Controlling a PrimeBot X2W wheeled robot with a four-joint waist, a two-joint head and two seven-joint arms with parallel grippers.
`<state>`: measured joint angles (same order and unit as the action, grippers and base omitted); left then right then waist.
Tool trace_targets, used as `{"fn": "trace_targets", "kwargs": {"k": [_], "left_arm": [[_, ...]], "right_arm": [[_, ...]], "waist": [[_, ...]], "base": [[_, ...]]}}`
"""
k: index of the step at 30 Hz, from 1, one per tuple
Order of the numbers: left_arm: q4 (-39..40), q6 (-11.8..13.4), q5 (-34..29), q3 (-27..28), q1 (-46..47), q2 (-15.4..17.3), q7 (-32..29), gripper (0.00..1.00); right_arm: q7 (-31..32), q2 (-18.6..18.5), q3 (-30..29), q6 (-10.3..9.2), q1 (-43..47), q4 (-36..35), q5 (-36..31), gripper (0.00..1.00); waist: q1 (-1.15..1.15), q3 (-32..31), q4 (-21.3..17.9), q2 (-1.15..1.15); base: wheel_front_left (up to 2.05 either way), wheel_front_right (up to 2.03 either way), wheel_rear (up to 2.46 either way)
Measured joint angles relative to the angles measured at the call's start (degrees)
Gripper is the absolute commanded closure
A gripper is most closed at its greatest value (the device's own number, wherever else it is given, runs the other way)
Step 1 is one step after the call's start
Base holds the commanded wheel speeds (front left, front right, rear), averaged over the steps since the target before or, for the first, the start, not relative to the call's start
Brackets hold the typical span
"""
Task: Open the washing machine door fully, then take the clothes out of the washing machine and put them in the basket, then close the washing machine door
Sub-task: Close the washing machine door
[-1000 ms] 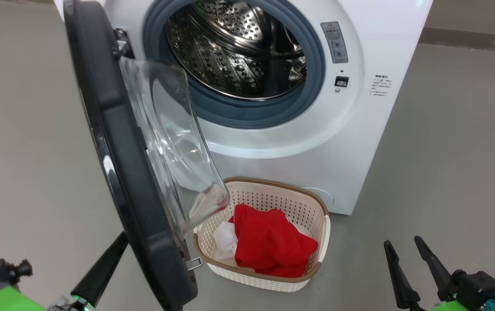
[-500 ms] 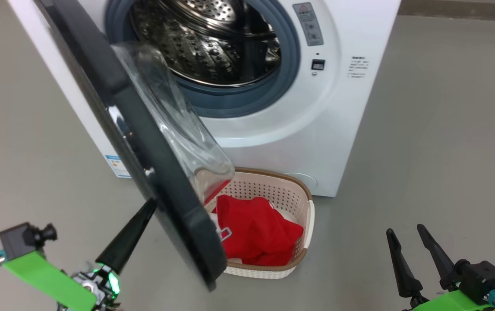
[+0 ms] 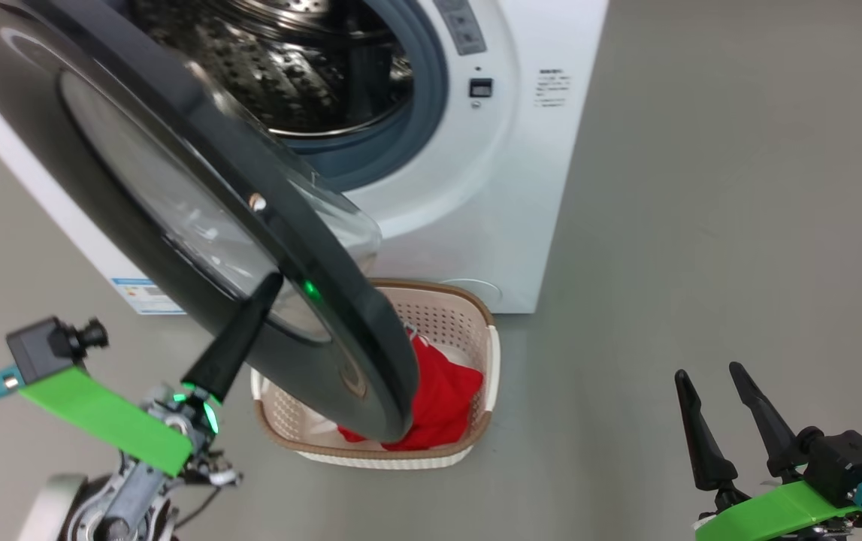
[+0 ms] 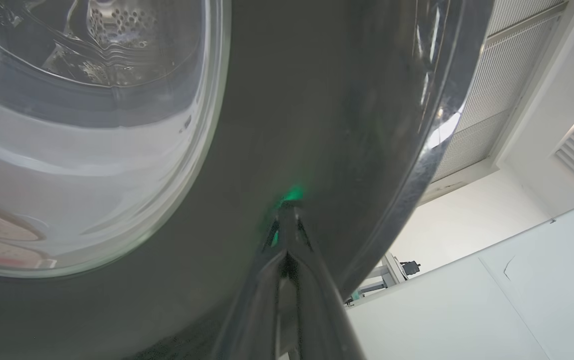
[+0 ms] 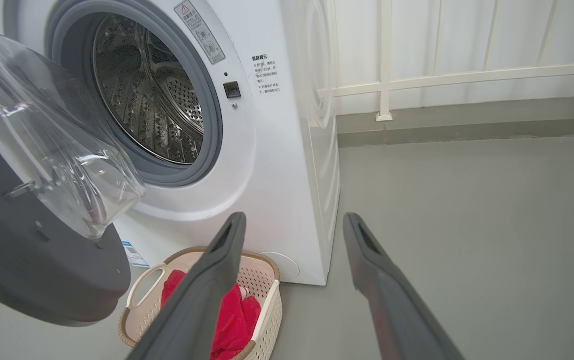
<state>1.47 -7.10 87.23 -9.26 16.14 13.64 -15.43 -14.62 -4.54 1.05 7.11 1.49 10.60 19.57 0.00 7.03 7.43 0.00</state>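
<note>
On the floor against the washing machine's front, the basket holds the red clothes, partly hidden by the half-open washing machine door. The left gripper, fingers pressed together and gripping nothing, touches its tip to the door's black outer rim. The right gripper hangs spread wide and empty, well apart.

Grey floor; white railing along pale wall; slatted panel overhead, possibly vent.
</note>
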Motion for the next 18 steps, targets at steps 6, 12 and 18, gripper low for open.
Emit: {"fn": "trace_targets", "kwargs": {"k": [6, 12, 18], "left_arm": [[-2.42, 0.0, -0.36, -1.11, 4.94, 0.02, 3.31, 1.0], [-5.2, 0.0, -1.18, -3.0, 10.18, 0.45, 7.0, 1.0], [-8.36, 0.0, -1.56, -5.03, 15.63, 1.96, 10.56, 1.0]], "right_arm": [[-0.01, 0.21, -0.31, 0.0, -0.83, -0.44, 0.0, 0.0], [0.0, 0.81, -0.52, 0.0, -2.28, -0.83, -0.01, 0.0], [0.0, 1.21, -0.7, 0.0, -3.61, -1.09, -0.01, 0.0]], "waist": [[0.0, 1.71, -2.62, 0.0], [0.0, 3.76, -5.13, 0.0], [0.0, 5.8, -7.83, 0.0]], "base": [[0.0, 0.0, 0.0], [0.0, 0.0, 0.0], [0.0, 0.0, 0.0]]}}
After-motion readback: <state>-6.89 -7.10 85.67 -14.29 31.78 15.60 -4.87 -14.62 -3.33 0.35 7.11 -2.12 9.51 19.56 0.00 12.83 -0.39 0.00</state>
